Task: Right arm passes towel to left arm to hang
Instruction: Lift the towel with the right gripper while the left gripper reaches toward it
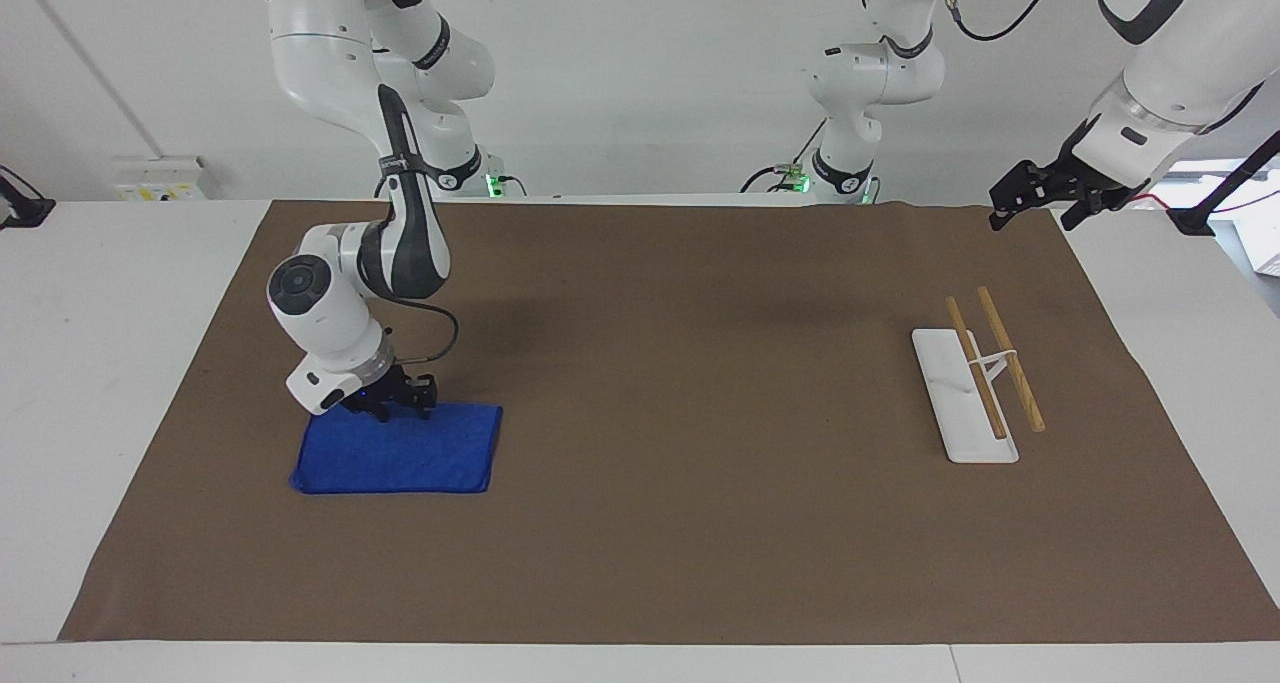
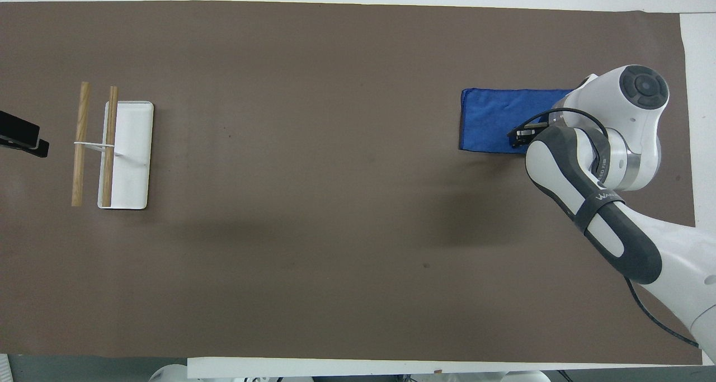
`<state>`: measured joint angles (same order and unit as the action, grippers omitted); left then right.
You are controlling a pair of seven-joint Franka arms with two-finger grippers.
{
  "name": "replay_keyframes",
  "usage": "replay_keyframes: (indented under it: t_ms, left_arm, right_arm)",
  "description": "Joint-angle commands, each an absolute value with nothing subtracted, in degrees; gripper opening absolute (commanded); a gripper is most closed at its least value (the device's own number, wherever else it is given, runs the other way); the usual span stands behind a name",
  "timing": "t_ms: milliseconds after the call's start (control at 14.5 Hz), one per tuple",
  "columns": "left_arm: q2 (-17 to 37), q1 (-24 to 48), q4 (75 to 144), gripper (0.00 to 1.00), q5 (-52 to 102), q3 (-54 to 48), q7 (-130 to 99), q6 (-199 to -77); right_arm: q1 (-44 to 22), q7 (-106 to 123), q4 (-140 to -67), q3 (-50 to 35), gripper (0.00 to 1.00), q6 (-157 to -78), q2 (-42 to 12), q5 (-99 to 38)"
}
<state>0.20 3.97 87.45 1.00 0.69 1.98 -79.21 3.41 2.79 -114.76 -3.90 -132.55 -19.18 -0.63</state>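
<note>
Towel (image 1: 400, 451) flat; right gripper (image 1: 398, 403) fingers on robot-side edge.

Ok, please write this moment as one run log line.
right gripper: at towel edge nearer robots | towel: flat on mat | left gripper: waits | rack: bare

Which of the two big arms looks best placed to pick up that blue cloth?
The right arm: its right gripper is at the towel's edge nearer the robots. The left gripper waits raised at the mat's side, near the rack.
</note>
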Motion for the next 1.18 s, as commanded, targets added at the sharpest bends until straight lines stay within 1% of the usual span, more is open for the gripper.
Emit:
replay_keyframes:
  t_ms: [0,69,208,415,623,761,830,969,1107]
  left_arm:
    - [-0.7,3.4,88.3,1.00,0.1,0.2,1.3,-79.0]
    - [-0.7,3.4,88.3,1.00,0.1,0.2,1.3,-78.8]
    - [-0.7,3.4,88.3,1.00,0.1,0.1,1.3,-78.8]
    - [-1.2,3.1,89.1,1.00,0.1,0.2,0.1,-77.3]
    - [-1.4,1.6,88.7,1.00,0.1,0.3,-0.2,-76.6]
    - [-1.4,1.5,88.9,1.00,0.1,0.3,-4.1,-77.3]
    - [-2.0,2.1,89.9,1.00,0.1,0.2,-10.1,-78.3]
    - [-4.4,5.1,95.8,1.00,0.2,-0.4,-22.3,-85.9]
    - [-8.5,11.6,105.5,1.00,0.2,-0.4,-41.4,-98.0]
  right_arm:
    - [3.7,4.3,-116.8,-4.4,0.17,-133.1,-17.9,0.9]
    - [3.8,4.3,-116.8,-4.4,0.13,-133.2,-17.9,1.4]
    - [3.7,4.4,-116.6,-4.4,0.01,-133.2,-17.9,1.7]
    - [3.3,4.4,-114.8,-4.4,0.00,-131.4,-18.0,1.8]
    - [1.5,3.9,-105.7,-4.5,0.00,-119.5,-18.3,1.0]
    - [0.1,3.5,-102.5,-4.9,0.00,-115.2,-17.9,0.3]
    - [-0.2,2.5,-100.3,-5.4,0.00,-113.0,-17.9,-1.6]
    - [-0.4,-0.9,-95.3,-6.4,0.00,-107.5,-18.0,-6.9]
    - [-0.4,-7.5,-90.6,-8.0,0.00,-102.8,-18.0,-14.3]
